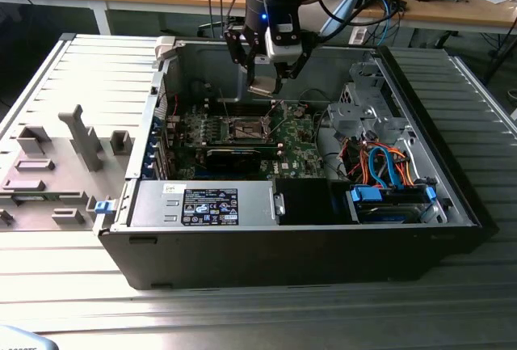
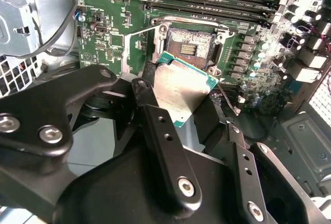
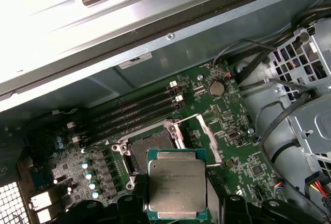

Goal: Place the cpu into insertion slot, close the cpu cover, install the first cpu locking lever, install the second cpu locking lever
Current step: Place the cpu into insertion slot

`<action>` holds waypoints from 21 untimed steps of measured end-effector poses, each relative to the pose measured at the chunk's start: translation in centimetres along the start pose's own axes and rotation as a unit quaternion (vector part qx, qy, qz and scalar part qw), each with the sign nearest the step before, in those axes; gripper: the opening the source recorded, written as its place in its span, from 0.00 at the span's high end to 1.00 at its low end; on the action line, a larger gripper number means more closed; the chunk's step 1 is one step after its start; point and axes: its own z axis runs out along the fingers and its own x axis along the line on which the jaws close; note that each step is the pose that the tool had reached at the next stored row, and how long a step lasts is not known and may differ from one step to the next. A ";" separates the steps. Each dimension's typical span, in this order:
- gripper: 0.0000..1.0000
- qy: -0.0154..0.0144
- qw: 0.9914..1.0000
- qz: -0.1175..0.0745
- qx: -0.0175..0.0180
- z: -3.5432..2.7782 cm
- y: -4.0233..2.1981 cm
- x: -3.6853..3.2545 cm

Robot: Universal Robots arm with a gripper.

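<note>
**Figure: chip held above its socket.** The cpu (image 3: pixel 177 182) is a near-square chip with no marked long axis. It hangs flat, dull metal lid upward, and is not seated. The pincer (image 1: pixel 265 83) pinches it by two opposite edges, with dark fingers (image 2: pixel 165 146) pressed against either side.

On a clock face laid over the exterior view, the insertion slot (image 1: pixel 246 130) lies at about seven o'clock from the pincer and deeper in the case. The chip therefore appears offset from the socket rather than directly above it.

In the first wrist view the chip's edges run close to parallel with the slot's rim. They look slightly turned against it, which suggests a small rotation is left to correct.

The slot is bare, with its brownish contact field exposed. The cpu cover (image 3: pixel 211 137) stands raised along one side of it.

Around the slot spreads the green board (image 3: pixel 232 115), with long memory strips (image 3: pixel 139 107) just beyond the socket. The board sits inside the open computer case (image 1: pixel 283 253), which rests on a ribbed metal tabletop (image 1: pixel 242 318).
</note>
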 end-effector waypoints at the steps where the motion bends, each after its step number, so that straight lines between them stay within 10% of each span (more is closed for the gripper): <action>1: 0.46 0.000 1.000 0.001 0.000 0.00 0.00 0.00; 21: 0.46 -0.002 1.000 0.020 0.000 0.00 0.00 0.00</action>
